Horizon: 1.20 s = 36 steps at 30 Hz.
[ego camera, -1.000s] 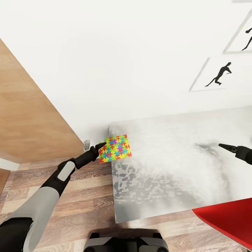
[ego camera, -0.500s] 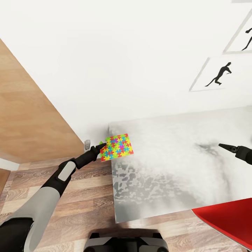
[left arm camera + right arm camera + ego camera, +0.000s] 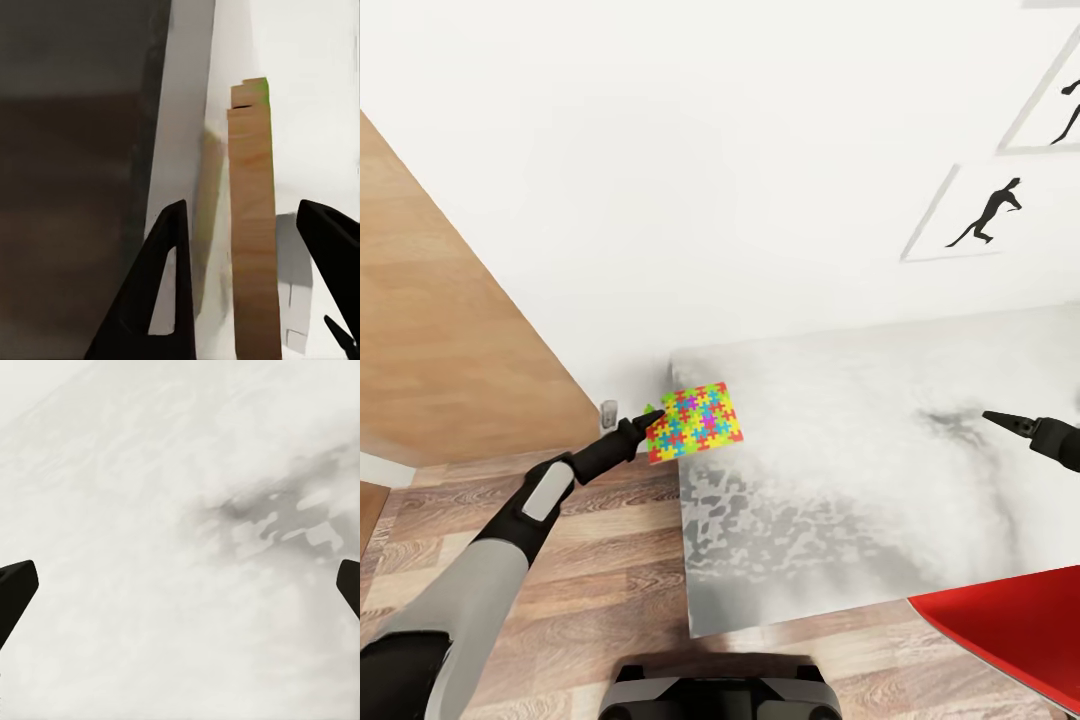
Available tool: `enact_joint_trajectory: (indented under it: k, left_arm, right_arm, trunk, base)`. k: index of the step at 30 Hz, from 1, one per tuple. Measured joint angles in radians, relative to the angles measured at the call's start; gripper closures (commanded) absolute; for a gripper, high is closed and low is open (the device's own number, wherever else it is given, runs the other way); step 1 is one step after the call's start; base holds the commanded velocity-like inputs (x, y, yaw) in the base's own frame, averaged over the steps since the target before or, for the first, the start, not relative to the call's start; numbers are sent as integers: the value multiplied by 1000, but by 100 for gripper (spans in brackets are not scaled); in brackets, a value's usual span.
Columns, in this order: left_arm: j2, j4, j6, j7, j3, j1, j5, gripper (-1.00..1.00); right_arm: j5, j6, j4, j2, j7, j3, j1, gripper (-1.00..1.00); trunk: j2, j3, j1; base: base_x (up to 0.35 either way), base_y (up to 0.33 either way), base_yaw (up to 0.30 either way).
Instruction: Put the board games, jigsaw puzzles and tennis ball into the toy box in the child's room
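One jigsaw puzzle (image 3: 698, 422), a thin square of bright interlocking pieces, lies at the far left corner of the pale marbled table (image 3: 860, 470) and overhangs its left edge. My left gripper (image 3: 652, 418) reaches in from the floor side to the puzzle's left edge. In the left wrist view the puzzle (image 3: 251, 225) shows edge-on as a brown slab with a green tip, standing between the spread fingers (image 3: 169, 285) of the left gripper (image 3: 247, 217) without clear contact. My right gripper (image 3: 1000, 420) hovers open over bare tabletop (image 3: 180, 510), nothing between its fingertips (image 3: 15, 585).
A white wall with black player-silhouette posters (image 3: 990, 215) backs the table. A wooden panel (image 3: 440, 340) stands at the left, above plank floor (image 3: 590, 590). A red object (image 3: 1010, 620) juts in at the lower right. A small grey wall fitting (image 3: 608, 410) sits beside the left gripper.
The left gripper and the puzzle have hardly moved. The right gripper has hardly moved.
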Motion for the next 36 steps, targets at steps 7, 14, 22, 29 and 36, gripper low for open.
enact_joint_trajectory:
  k: [7,14,22,29,36]
  left_arm:
    - [7,-114,9,1,9,58,9,100]
    - [9,-187,28,3,12,90,11,100]
    - [11,-327,46,13,13,152,11,100]
    - [11,-460,127,28,33,202,25,100]
    - [10,-540,159,31,49,236,33,100]
  right_arm:
    - [-1,0,0,1,1,-1,0,-100]
    - [-3,0,0,2,2,-1,1,-100]
    - [-4,0,-1,1,5,-1,2,-100]
    - [-4,17,-1,1,9,0,2,-100]
    - [-6,42,-1,1,28,1,2,-100]
  trunk:
    - [0,0,0]
    - [0,0,0]
    - [0,2,0]
    - [0,10,0]
    - [0,19,0]
  base:
    - [0,0,0]
    - [0,0,0]
    - [0,0,-21]
    - [0,0,-85]
    - [0,0,-91]
